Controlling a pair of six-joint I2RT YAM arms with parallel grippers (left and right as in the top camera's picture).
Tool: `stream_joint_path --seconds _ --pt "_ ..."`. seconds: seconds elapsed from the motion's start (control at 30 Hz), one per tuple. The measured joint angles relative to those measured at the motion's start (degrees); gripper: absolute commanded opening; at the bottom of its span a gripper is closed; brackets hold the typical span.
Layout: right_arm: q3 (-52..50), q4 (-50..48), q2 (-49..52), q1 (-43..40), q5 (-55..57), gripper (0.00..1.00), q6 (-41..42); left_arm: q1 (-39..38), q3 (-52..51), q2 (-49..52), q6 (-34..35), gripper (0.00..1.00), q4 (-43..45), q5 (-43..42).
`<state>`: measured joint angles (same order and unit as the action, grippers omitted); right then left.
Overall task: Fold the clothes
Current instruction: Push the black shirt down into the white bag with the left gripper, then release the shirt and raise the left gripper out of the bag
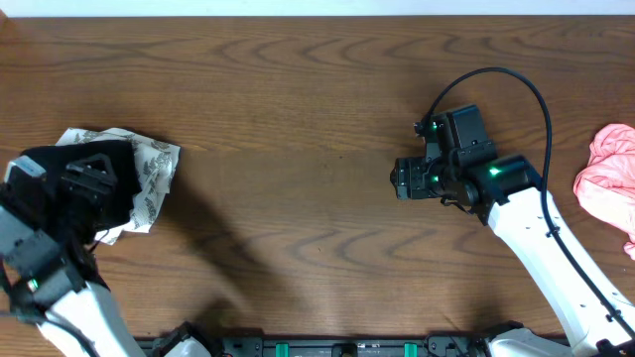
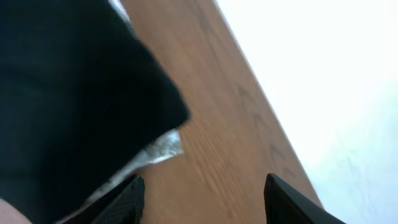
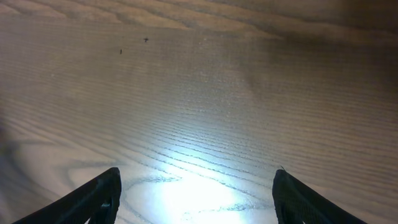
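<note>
Black shirt lies over leaf-print cloth at the table's left edge. The left gripper, open and empty, hangs above it and should lift straight clear. Right gripper open above wood. Pink cloth, far right, awaits.

Pink garment, 3 o'clock: cut off by overhead edge. Black garment, left wrist view: blurred, cropped at 9 and 12 o'clock. Leaf-print piece: partly hidden under black garment.
</note>
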<state>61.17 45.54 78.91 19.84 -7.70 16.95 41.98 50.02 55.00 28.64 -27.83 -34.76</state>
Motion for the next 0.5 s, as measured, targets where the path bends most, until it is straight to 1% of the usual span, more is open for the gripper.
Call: stream_joint_path --seconds 0.1,0.17,0.23,0.3,0.37,0.4,0.5 --pt "0.0 -0.61 0.0 0.0 0.26 0.79 -0.02 -1.01 0.0 -4.02 -0.98 0.62 -0.2 -4.9" --pt "0.0 -1.84 0.0 0.0 0.94 0.8 0.0 -3.06 0.0 -5.18 -2.45 0.58 -0.57 -9.44" --pt "0.0 -3.87 0.0 -0.2 1.46 0.82 0.0 -6.4 0.0 -5.46 -4.57 0.55 -2.71 -13.84" --pt "0.07 -5.22 -0.02 -0.92 1.81 0.83 0.15 -10.49 0.02 -5.46 -7.37 0.55 -6.23 -15.65" --pt "0.26 -5.6 -0.28 -2.03 2.14 0.82 0.46 -15.45 0.35 -5.49 -10.23 0.55 -10.38 -13.88" --pt "0.37 -5.55 -0.5 -2.78 2.21 0.82 0.5 -18.12 0.72 -5.46 -11.58 0.55 -12.31 -11.61" --pt "1.95 -3.48 -2.21 -5.44 2.51 0.82 0.63 -27.69 3.28 -5.2 -15.52 0.56 -17.25 -0.85"
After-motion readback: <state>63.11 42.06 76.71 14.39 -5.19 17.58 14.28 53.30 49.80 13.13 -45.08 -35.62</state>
